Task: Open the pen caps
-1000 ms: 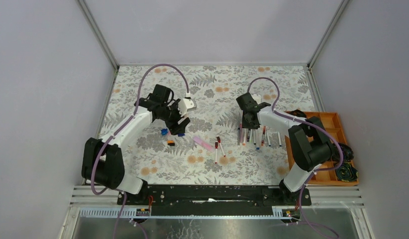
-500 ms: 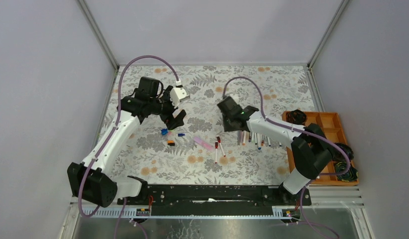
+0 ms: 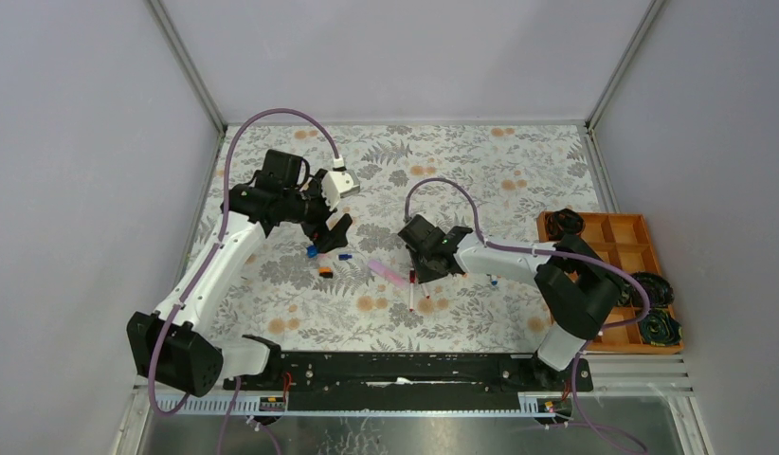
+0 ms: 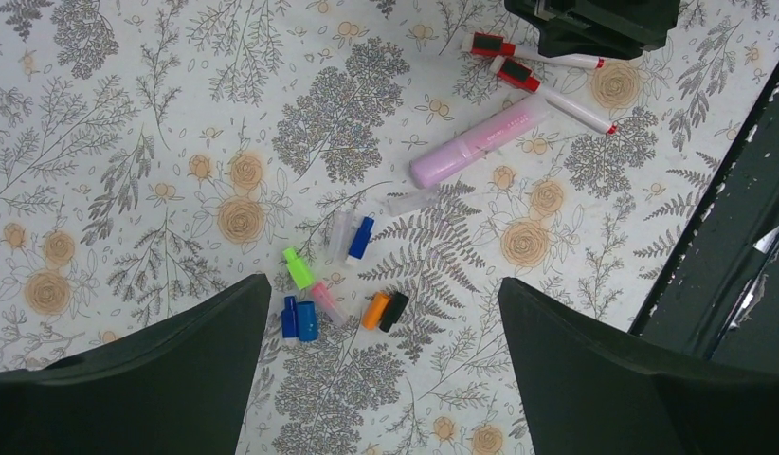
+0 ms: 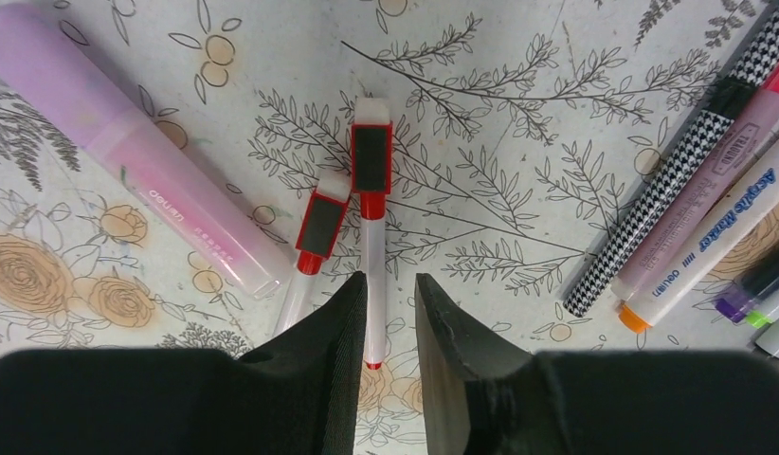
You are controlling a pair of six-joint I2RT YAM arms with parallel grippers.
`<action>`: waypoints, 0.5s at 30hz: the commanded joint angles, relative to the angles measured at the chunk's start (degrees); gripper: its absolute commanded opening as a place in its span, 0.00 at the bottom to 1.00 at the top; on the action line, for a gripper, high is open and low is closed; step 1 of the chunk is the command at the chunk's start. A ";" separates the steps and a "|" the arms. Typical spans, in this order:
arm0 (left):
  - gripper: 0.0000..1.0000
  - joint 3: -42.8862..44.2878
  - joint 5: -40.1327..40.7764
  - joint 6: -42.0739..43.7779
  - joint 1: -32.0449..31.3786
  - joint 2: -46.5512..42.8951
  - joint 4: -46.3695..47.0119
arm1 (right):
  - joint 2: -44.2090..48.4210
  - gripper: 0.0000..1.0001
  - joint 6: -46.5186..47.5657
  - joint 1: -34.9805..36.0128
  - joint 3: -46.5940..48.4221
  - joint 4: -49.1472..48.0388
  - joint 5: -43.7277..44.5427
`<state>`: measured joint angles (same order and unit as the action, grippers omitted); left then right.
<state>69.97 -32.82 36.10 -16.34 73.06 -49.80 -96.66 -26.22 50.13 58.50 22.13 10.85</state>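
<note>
The right gripper, narrowed to a slit, straddles one of two red-capped pens on the table. Farther left, the left gripper, wide and empty, hangs above seven coloured pen caps: three blue, one each green, pink, orange, black.

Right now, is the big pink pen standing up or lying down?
Lying down. The pink pen rests flat on the flowered table, its whole side showing, next to two red-and-white pens.

White shells, black joints and looping purple cables are being displayed along the left arm and the right arm alike.
</note>
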 commanded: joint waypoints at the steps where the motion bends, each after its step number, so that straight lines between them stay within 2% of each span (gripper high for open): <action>1: 0.98 0.24 -0.64 0.17 0.34 0.24 -1.29 | -1.21 0.32 -0.49 0.49 -1.78 -2.09 -0.82; 10: 0.98 0.72 -0.53 0.69 0.35 0.59 -2.41 | -4.16 0.31 0.03 0.58 -3.35 -2.16 0.85; 12: 0.99 0.71 -0.90 0.73 0.35 0.59 -2.47 | -3.41 0.24 -0.22 0.58 -3.76 -2.05 1.62; 15: 0.98 0.42 -2.36 0.74 0.37 0.80 -2.41 | -1.10 0.04 0.23 0.43 -2.97 -1.19 2.51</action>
<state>69.97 -33.06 36.14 -16.34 73.36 -51.09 -98.41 -26.15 50.26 56.40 19.51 11.27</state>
